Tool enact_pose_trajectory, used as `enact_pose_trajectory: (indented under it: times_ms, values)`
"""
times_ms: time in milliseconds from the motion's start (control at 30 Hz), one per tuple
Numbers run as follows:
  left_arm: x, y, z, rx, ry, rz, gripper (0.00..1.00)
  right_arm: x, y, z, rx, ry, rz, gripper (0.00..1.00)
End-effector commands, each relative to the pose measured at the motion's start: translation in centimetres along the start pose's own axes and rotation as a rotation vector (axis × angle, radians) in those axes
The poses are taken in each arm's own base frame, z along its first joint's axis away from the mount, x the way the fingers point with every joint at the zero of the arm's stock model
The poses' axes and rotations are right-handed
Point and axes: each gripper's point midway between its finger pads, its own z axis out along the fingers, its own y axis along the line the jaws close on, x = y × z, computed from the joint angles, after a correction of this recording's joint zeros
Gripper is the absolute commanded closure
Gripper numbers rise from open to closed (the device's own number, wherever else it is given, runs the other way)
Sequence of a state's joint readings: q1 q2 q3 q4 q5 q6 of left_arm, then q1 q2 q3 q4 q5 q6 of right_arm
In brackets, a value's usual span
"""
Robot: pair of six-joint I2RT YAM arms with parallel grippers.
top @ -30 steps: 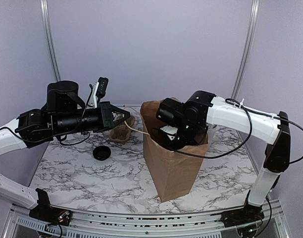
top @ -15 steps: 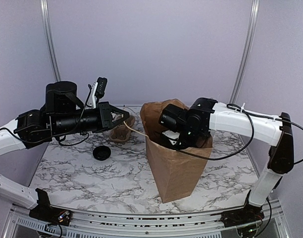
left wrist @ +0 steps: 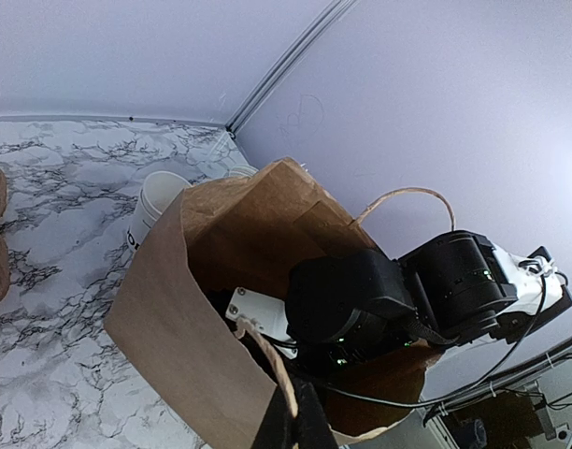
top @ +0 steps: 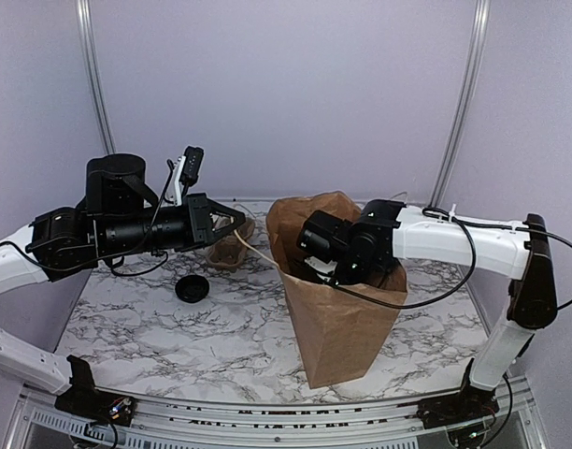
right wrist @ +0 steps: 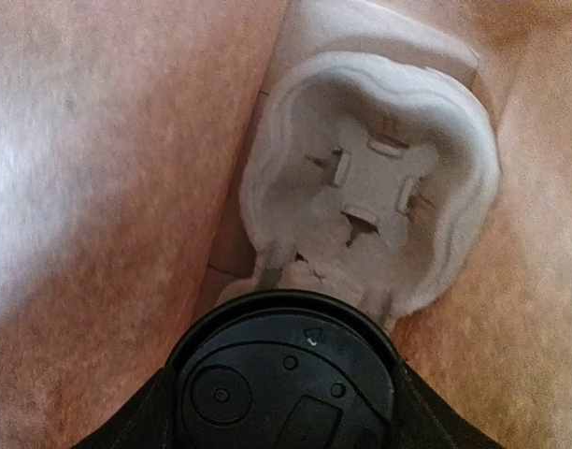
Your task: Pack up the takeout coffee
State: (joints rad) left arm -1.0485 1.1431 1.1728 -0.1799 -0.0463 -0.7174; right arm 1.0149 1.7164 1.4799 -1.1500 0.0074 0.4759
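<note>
Right arm has dropped over the last second. Its wrist stood above the rim of the paper bag point(top: 347, 318); the wrist is now sunk into the mouth and the gripper is hidden there in the top view. The bag top has leaned a little toward the right edge of the table, with the base still planted right of the table's middle.

Right wrist view: right gripper point(right wrist: 284, 416) is spread fairly wide around the takeout coffee point(right wrist: 286, 374). Only the black lid shows, with a dark finger at each flank. The cup body is not visible. The coffee hangs inside the bag, just over a pale moulded tray point(right wrist: 379, 215) lying at the bottom. Can't tell if the cup base touches the tray.

Left gripper point(left wrist: 293, 426) is clamped tight on the bag's twine handle point(left wrist: 267, 360), pulling it toward the left edge and keeping the mouth open. No change there.

Reading: the lowering is well on and the cup is close to its seat. Release not yet made. A loose black lid point(top: 192, 288) lies on the table left of the bag.
</note>
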Motion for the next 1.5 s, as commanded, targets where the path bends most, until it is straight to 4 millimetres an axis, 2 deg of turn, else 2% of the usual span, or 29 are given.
enact_pose_trajectory:
  times_ms: [0,233,467,733,1067,1233,1467]
  values:
    - [-1.5,-1.0,-1.0,0.03,-0.06,0.013,1.0,1.3,-0.7,0.6,0.045,0.025,0.003,0.36]
    - [-2.2,-1.2,-1.5,0.029,-0.084,0.025,1.0,1.4,-0.5,0.8,0.039,0.019,0.004,0.36]
    - [-3.7,-2.2,-3.0,0.037,-0.117,0.056,1.0,0.3,0.3,0.4,0.026,-0.004,-0.013,0.36]
    - [-4.1,-2.8,-4.3,0.048,-0.139,0.059,1.0,-1.0,1.2,0.2,0.02,-0.018,-0.044,0.36]
    - [-4.3,-3.7,-4.4,0.066,-0.14,0.07,1.0,-1.2,1.7,0.3,0.009,-0.015,-0.067,0.33]
    - [-4.5,-4.2,-4.5,0.076,-0.142,0.085,1.0,-2.0,2.0,-0.8,0.01,-0.042,-0.078,0.3]
    - [-3.6,-3.6,-3.4,0.059,-0.114,0.075,1.0,-1.3,2.2,0.4,-0.011,-0.014,-0.084,0.25]
